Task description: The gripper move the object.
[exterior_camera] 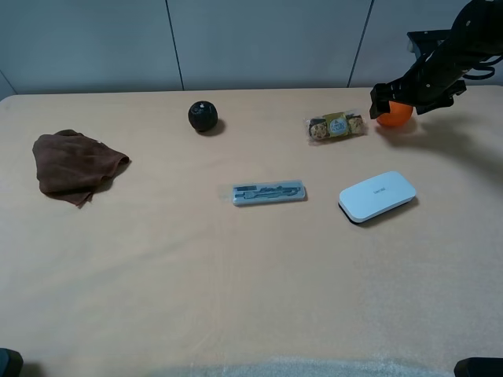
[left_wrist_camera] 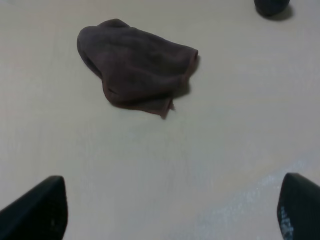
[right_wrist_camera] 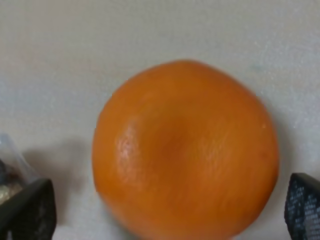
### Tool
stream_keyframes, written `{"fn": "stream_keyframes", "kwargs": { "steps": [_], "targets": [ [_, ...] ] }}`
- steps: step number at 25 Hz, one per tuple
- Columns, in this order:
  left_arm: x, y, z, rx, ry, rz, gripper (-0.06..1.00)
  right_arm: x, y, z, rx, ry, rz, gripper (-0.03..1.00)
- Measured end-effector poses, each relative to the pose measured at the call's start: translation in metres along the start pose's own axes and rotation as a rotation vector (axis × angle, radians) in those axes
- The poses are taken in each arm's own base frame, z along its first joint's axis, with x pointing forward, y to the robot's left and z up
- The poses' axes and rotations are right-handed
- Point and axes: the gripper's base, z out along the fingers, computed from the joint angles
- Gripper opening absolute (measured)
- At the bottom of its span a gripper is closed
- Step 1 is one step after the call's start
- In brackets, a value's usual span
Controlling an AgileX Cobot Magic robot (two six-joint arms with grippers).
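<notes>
The orange fruit-like ball (exterior_camera: 395,116) rests on the tan table (exterior_camera: 236,275) at the far right back. In the right wrist view the ball (right_wrist_camera: 185,150) fills the frame. My right gripper (exterior_camera: 398,97) hangs directly over it, open, with a dark fingertip (right_wrist_camera: 27,212) on one side and the other on the opposite side, both a little apart from the ball. My left gripper (left_wrist_camera: 166,209) is open and empty over bare table, near the brown cloth (left_wrist_camera: 135,65).
A brown cloth (exterior_camera: 75,163) lies at the left. A small black ball (exterior_camera: 203,116) sits at the back middle. A snack packet (exterior_camera: 335,126) lies just left of the orange ball. A clear pen case (exterior_camera: 268,192) and a white flat case (exterior_camera: 377,195) lie mid-table.
</notes>
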Motion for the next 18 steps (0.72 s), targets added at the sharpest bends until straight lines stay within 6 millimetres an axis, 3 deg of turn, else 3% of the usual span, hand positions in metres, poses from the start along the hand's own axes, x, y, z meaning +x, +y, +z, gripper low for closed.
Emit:
{"fn": "stream_keyframes", "kwargs": {
  "steps": [5, 9, 18],
  "targets": [
    [0.0, 0.0, 0.0, 0.0, 0.0, 0.0, 0.85, 0.0, 0.0, -0.001, 0.0, 0.0, -0.001, 0.69],
    [0.0, 0.0, 0.0, 0.0, 0.0, 0.0, 0.85, -0.005, 0.0, -0.014, -0.002, -0.011, -0.002, 0.69],
    [0.0, 0.0, 0.0, 0.0, -0.001, 0.0, 0.85, -0.018, 0.003, -0.076, -0.013, -0.027, -0.01, 0.69]
  ]
}}
